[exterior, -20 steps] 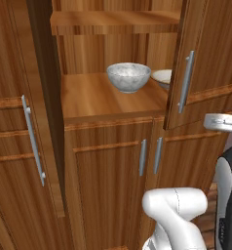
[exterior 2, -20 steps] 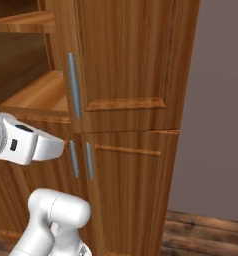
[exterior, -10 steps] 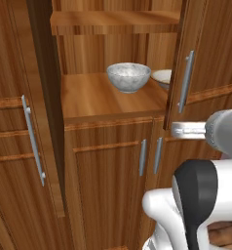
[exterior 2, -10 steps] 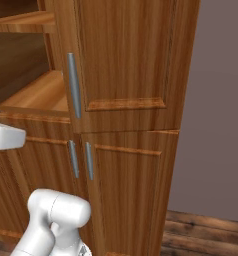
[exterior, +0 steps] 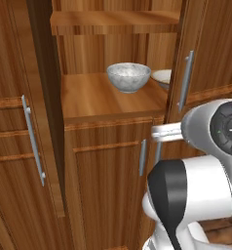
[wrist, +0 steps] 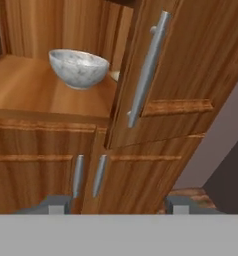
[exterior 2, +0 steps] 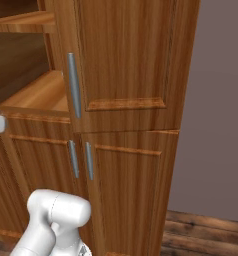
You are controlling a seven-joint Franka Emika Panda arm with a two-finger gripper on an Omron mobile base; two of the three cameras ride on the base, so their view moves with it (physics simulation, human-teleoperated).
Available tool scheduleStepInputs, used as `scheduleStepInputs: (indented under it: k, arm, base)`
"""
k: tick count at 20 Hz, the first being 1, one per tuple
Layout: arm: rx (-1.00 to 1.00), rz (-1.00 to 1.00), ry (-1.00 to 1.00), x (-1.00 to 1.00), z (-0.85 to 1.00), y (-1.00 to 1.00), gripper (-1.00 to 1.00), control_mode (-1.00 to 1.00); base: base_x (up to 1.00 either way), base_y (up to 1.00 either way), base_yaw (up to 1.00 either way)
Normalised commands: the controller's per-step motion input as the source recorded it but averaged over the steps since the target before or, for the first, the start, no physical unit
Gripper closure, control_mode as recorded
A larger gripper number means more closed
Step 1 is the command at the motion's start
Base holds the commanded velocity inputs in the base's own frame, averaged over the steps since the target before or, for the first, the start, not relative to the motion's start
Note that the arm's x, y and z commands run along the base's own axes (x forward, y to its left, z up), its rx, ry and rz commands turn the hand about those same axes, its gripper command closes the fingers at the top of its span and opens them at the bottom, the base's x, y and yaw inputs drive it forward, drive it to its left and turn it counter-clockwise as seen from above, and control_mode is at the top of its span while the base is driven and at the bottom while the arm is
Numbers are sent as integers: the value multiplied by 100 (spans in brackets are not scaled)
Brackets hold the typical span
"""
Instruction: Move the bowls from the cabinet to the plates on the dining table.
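Since both bowls sit on the cabinet shelf and no plate or dining table is in sight, I judge the task barely begun: neither bowl has been picked up, and both trips to the table are left.

Going left to right in the left base view, the left door stands swung open with its grey bar handle. Next comes the open shelf, with the marbled bowl upright near its middle. Just to its right the beige bowl peeks out, more than half hidden by the edge of the right door. That door is only partly open, and its handle runs just to the right of the beige bowl.

In the hand view the gripper shows its two finger tips set wide apart with nothing between them. It sits low, level with the lower doors, well short of the shelf. The marbled bowl lies up and to the left of it.

The marbled bowl looks freely reachable from the front. For the beige one, the right door is the likely obstacle, since its edge stands between the hand and that bowl.
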Motion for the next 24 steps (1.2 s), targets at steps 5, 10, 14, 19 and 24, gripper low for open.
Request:
scheduleStepInputs:
  k: [5, 10, 14, 19, 24]
  arm:
    - [-15, 11, 1, 14, 8, 20, -100, -100]
    - [-13, 13, 6, 41, 0, 0, -100, -100]
    - [-10, 10, 3, 39, 0, 1, -100, -100]
    - [-15, 1, 4, 36, 0, 6, -100, -100]
    - [-15, 0, 6, 42, 0, 5, -100, -100]
  base:
    - [0, 0, 0]
    - [0, 0, 0]
    - [0, 0, 0]
    - [0, 0, 0]
    - [0, 0, 0]
